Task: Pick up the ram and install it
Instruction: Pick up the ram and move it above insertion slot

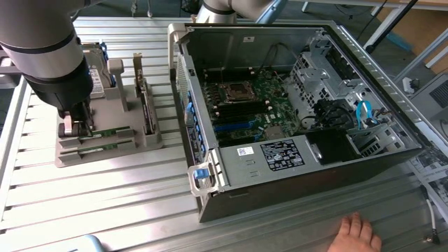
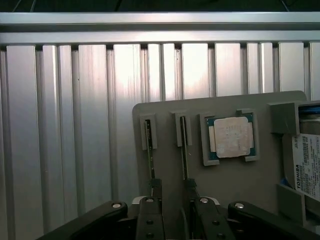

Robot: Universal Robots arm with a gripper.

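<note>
- One slatted metal desk [image 1: 105, 199] is seen beneath everything, and the grey holder [image 1: 105, 113] is laid flat on it.
- An open computer case [image 1: 231, 199] is set just beside the holder, on the exterior view's right of it, with its motherboard [image 1: 245, 105] exposed.
- The robot arm [image 1: 42, 47] is hung over the side of the holder farthest from the case.
- A person's hand [image 1: 358, 233] is rested on the desk well apart from the holder, in front of the case.
- The end effector [image 1: 73, 126] is held partly open and empty over one end of the holder's two narrow slots.
- One ram stick [image 1: 98, 133] and a second ram stick [image 1: 98, 149] are seated on edge in those slots, side by side.
- A square silver processor [image 2: 232, 137] is laid in a recess of the holder beside the slots.
</note>
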